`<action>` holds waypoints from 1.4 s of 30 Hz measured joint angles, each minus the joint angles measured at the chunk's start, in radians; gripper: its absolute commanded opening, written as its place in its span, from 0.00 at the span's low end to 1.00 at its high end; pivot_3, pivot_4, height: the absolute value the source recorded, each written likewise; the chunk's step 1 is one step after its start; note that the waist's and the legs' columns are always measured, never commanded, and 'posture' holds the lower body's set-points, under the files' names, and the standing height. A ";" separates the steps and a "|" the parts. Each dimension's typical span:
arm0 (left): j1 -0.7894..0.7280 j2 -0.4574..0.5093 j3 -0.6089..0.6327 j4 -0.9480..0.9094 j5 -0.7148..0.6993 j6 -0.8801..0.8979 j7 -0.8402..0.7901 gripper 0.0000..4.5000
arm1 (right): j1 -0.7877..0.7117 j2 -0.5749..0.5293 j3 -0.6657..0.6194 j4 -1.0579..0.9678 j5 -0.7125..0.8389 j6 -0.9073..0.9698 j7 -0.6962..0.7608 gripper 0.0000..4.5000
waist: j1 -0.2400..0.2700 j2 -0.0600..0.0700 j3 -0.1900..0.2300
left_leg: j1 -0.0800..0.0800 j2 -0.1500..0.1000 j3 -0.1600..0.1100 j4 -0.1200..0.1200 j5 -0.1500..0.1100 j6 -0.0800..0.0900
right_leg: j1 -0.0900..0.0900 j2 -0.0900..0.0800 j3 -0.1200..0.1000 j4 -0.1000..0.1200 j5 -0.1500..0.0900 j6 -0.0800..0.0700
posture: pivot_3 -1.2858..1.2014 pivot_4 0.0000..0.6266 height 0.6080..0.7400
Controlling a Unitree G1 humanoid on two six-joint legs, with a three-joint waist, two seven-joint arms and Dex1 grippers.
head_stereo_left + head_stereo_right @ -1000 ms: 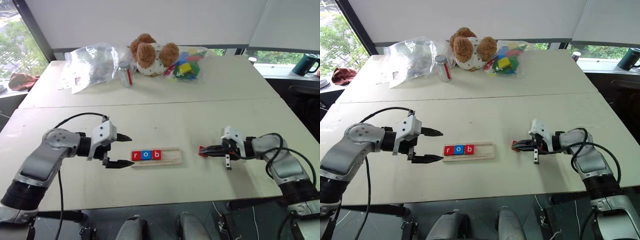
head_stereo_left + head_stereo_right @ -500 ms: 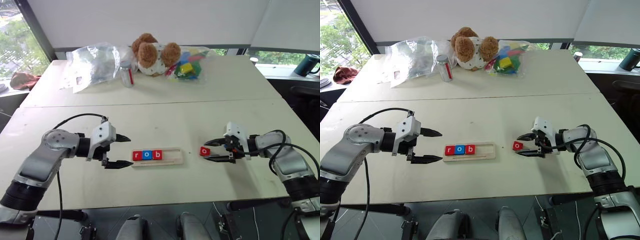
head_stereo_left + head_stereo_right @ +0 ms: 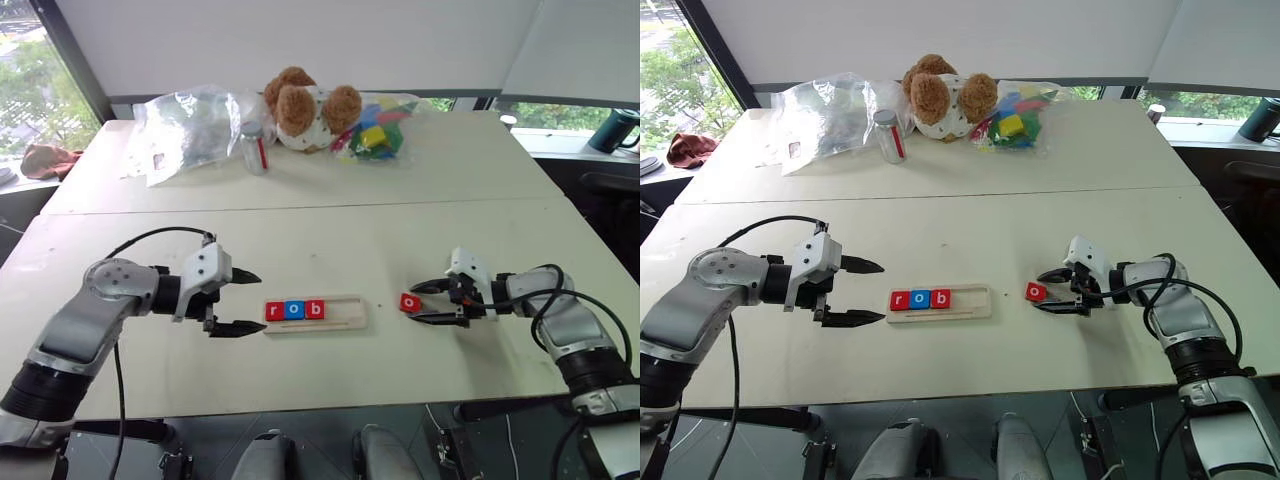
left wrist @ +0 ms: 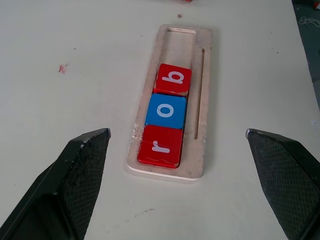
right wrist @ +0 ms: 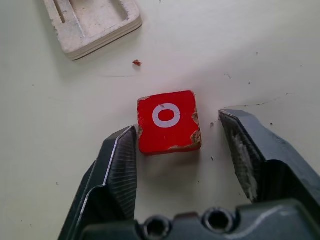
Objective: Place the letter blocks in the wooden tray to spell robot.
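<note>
The red "o" tile point(image 5: 168, 122) lies flat on the counter point(image 3: 330, 240), apart from the wooden tray's point(image 3: 345, 321) empty end; the tray already holds r, o, b point(image 4: 165, 113). The right hand point(image 5: 182, 145) brackets the tile, partly open, gripping nothing. The left hand point(image 3: 240, 301) waits wide beside the tray. Next, likely closing squarely on the tile's edges.

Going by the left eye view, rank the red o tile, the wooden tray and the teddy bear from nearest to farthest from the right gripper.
1. Red o tile: on the table at the right gripper fingertips.
2. Wooden tray: farther toward the robot's left.
3. Teddy bear: at the table's far edge.
</note>
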 measured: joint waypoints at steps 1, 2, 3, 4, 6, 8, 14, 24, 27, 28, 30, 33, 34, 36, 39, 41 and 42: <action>0.000 0.000 0.000 0.000 0.000 0.000 0.001 1.00 | 0.000 0.000 0.000 0.000 0.000 -0.002 0.001 0.25 | 0.000 0.000 0.000 | 0.000 0.000 0.000 0.000 0.000 0.000 | 0.000 0.000 0.000 0.000 0.000 0.000 | 0.52 0.24 1.00; 0.000 0.000 0.000 0.000 0.000 0.000 0.002 1.00 | 0.000 0.000 0.000 0.000 0.000 -0.002 0.002 0.25 | 0.000 0.000 0.000 | 0.000 0.000 0.000 0.000 0.000 0.000 | 0.000 0.000 0.000 0.000 0.000 0.000 | 0.52 0.24 1.00; 0.000 0.000 0.000 0.000 0.001 0.000 0.002 1.00 | 0.000 0.000 0.000 -0.001 0.001 -0.001 0.002 0.25 | 0.000 0.000 0.000 | 0.000 0.000 0.000 0.000 0.000 0.000 | 0.000 0.000 0.000 0.000 0.000 0.000 | 0.52 0.24 1.00; 0.000 0.000 0.000 0.000 0.002 0.000 0.003 1.00 | 0.000 0.000 0.000 -0.004 0.001 0.003 0.002 0.25 | 0.000 0.000 0.000 | 0.000 0.000 0.000 0.000 0.000 0.000 | 0.000 0.000 0.000 0.000 0.000 0.000 | 0.52 0.24 1.00; 0.002 0.000 0.000 0.001 0.004 0.000 0.004 1.00 | 0.003 0.000 0.000 -0.021 0.003 0.016 0.005 0.25 | 0.000 0.000 0.000 | 0.000 0.000 0.000 0.000 0.000 0.000 | 0.000 0.000 0.000 0.000 0.000 0.000 | 0.52 0.24 1.00; 0.013 0.012 0.003 0.003 0.004 -0.001 0.003 1.00 | 0.000 0.004 0.000 -0.069 0.017 0.052 0.007 0.25 | -0.001 0.000 0.000 | 0.000 0.000 0.000 0.000 0.000 0.000 | 0.000 0.000 0.000 0.000 0.000 0.000 | 0.52 0.24 1.00; 0.057 0.061 0.024 0.050 0.039 -0.048 -0.004 1.00 | -0.129 0.086 0.107 -0.211 -0.021 0.123 -0.005 0.25 | -0.007 0.001 0.000 | 0.001 0.001 0.000 0.000 0.000 0.000 | -0.001 0.001 0.000 0.002 0.000 0.000 | 0.52 0.24 1.00; 0.110 0.054 0.035 0.035 0.052 -0.058 0.028 1.00 | -0.220 0.190 0.278 -0.231 -0.107 0.251 -0.024 0.25 | 0.001 0.000 0.000 | -0.002 -0.001 0.000 0.000 0.000 0.000 | -0.002 -0.002 -0.001 0.000 0.000 0.000 | 0.52 0.24 1.00; 0.119 0.043 0.040 0.016 0.046 -0.043 0.046 1.00 | -0.221 0.191 0.306 -0.252 -0.109 0.289 -0.015 0.25 | -0.002 0.000 0.000 | -0.002 -0.001 0.000 -0.001 0.000 0.000 | -0.003 -0.001 -0.001 0.000 0.000 0.000 | 0.52 0.24 1.00; 0.121 0.038 0.040 0.011 0.044 -0.041 0.050 1.00 | -0.221 0.191 0.311 -0.255 -0.112 0.291 -0.014 0.25 | -0.002 0.000 0.000 | -0.002 -0.001 0.000 -0.001 0.000 0.000 | -0.003 -0.001 -0.001 0.000 0.000 0.000 | 0.52 0.24 1.00; 0.123 0.034 0.040 0.005 0.040 -0.040 0.059 1.00 | -0.225 0.191 0.315 -0.256 -0.123 0.292 -0.016 0.25 | -0.002 0.000 0.000 | -0.002 -0.001 0.000 0.000 0.000 0.000 | -0.002 -0.001 -0.001 0.000 0.000 0.000 | 0.52 0.24 1.00; 0.128 0.033 0.040 0.005 0.037 -0.040 0.064 1.00 | -0.227 0.193 0.315 -0.254 -0.134 0.291 -0.021 0.25 | -0.002 0.000 0.000 | -0.002 -0.001 0.000 0.000 0.000 0.000 | -0.002 -0.001 -0.001 0.001 0.000 0.000 | 0.52 0.24 1.00; 0.129 0.033 0.040 0.005 0.035 -0.040 0.065 1.00 | -0.227 0.195 0.316 -0.253 -0.137 0.291 -0.026 0.25 | -0.002 0.000 0.000 | -0.002 -0.001 0.000 0.000 0.000 0.000 | -0.003 -0.001 -0.001 0.001 0.000 0.000 | 0.52 0.24 1.00; 0.129 0.032 0.040 0.006 0.034 -0.040 0.065 1.00 | -0.230 0.200 0.319 -0.241 -0.147 0.289 -0.034 0.25 | -0.002 0.000 0.000 | -0.002 -0.001 0.000 0.000 0.000 0.000 | -0.003 -0.001 -0.001 0.001 0.000 0.000 | 0.52 0.24 1.00; 0.129 0.026 0.040 0.007 0.034 -0.040 0.067 1.00 | -0.234 0.206 0.327 -0.237 -0.154 0.288 -0.039 0.25 | -0.002 0.000 0.000 | -0.002 -0.001 0.000 0.000 0.000 0.000 | -0.002 -0.001 -0.001 0.000 0.000 0.000 | 0.52 0.24 1.00; 0.128 0.024 0.039 0.007 0.034 -0.040 0.070 1.00 | -0.234 0.214 0.328 -0.237 -0.154 0.289 -0.041 0.25 | -0.002 0.000 0.000 | -0.002 -0.001 0.000 0.000 0.000 0.000 | -0.002 -0.001 -0.001 0.001 0.000 0.000 | 0.52 0.24 1.00; 0.127 0.023 0.039 0.007 0.034 -0.040 0.071 1.00 | -0.234 0.217 0.329 -0.237 -0.154 0.289 -0.042 0.25 | -0.002 0.000 0.000 | -0.002 -0.001 0.000 0.000 0.000 0.000 | -0.002 -0.001 -0.001 0.001 0.000 0.000 | 0.52 0.24 1.00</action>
